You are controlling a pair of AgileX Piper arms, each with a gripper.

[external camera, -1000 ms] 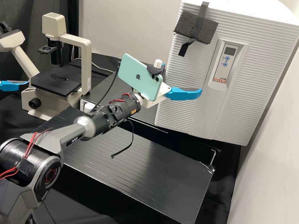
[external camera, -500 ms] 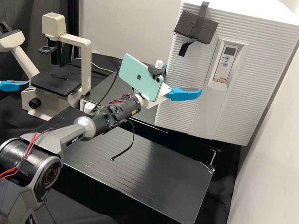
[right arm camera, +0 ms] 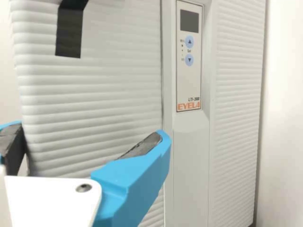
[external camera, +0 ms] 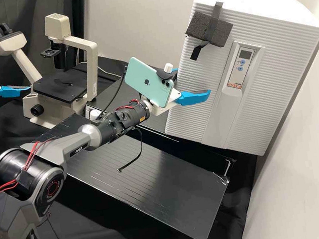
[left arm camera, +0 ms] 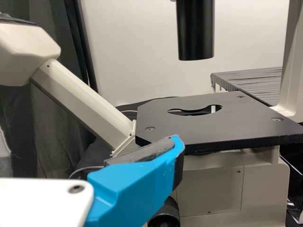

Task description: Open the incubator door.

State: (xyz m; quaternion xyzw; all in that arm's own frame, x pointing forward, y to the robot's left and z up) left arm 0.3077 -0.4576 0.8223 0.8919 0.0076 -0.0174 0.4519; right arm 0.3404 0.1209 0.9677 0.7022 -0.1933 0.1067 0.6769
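The white ribbed incubator (external camera: pixel 278 52) has its front door (right arm camera: pixel 94 90) shut, a grey panel strip running down it. In the high view my right gripper (external camera: pixel 192 82) is before the front's lower left part, fingers apart with nothing between them. From the right wrist, that gripper (right arm camera: pixel 90 135) has one finger beside the door's side edge and the other before the ribbed front near the strip; contact cannot be told. My left gripper (external camera: pixel 10 80) stands open at the far left of the high view, near the microscope; in the left wrist view one finger of this gripper (left arm camera: pixel 137 179) shows before the stage.
A cream microscope (external camera: pixel 89 70) with a black stage (left arm camera: pixel 246 125) stands at the back left. Dark foam (external camera: pixel 209 28) with black straps is fixed on the incubator's upper front. The black bench (external camera: pixel 172 198) lies below the right arm; a pale wall (right arm camera: pixel 284 94) is close beside the incubator.
In the high view my right gripper has shifted slightly back to the left, and its nearer fingertip is a little higher. The left arm and the incubator door have not visibly moved.
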